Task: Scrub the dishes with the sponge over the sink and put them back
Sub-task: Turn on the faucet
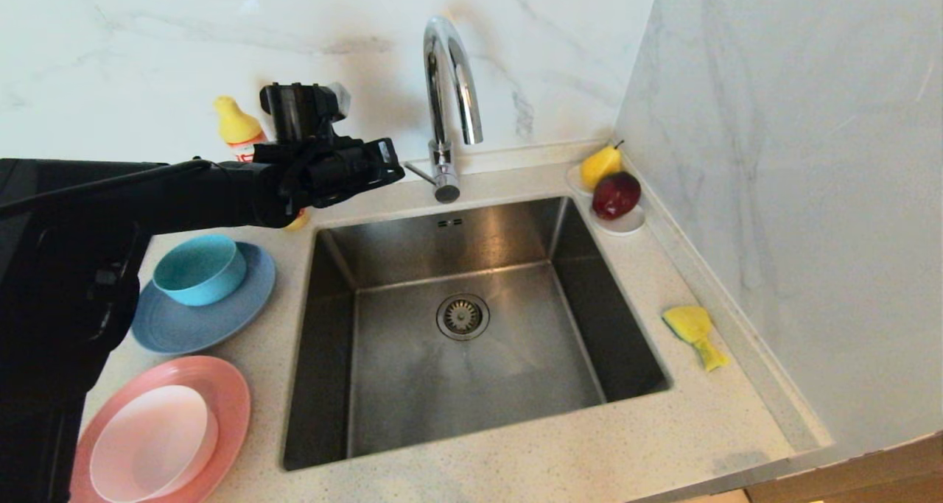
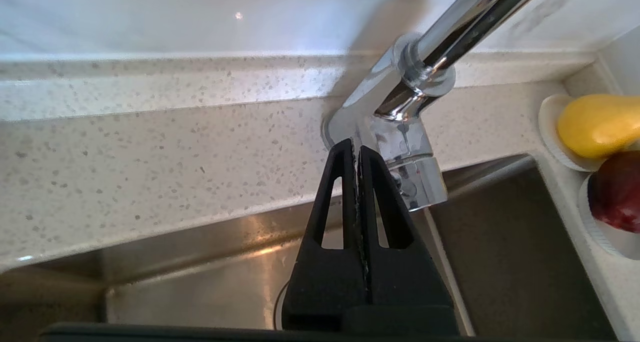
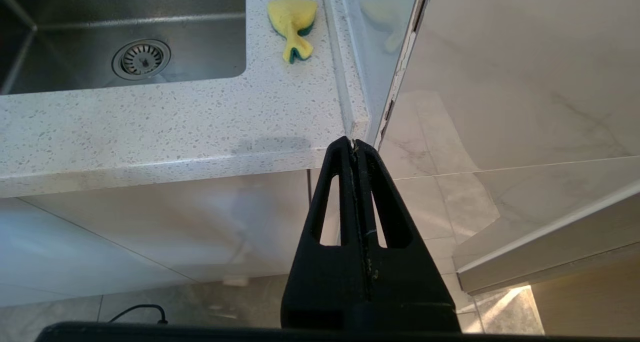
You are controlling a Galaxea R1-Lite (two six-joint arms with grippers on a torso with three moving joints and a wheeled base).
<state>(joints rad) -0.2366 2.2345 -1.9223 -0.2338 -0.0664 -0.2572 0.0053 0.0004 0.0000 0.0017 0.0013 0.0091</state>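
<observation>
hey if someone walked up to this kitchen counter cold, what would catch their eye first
Probably the big steel sink in the middle, with the tall chrome tap arching over its back edge. Next, the black left gripper, shut and empty, reaches in from the left and points at the tap's base. Then the colours: stacked dishes on the counter left of the sink, and the yellow sponge on its right.

The left arm [image 1: 184,194] is matte black throughout, a thick rounded limb with a thin black cable running along its top. A boxy black camera block [image 1: 298,109] with a pale cap sits on its wrist. Each tool, left [image 2: 356,149] and right [image 3: 352,146], has two black, wedge-shaped fingers, each pierced by a long slot.
</observation>
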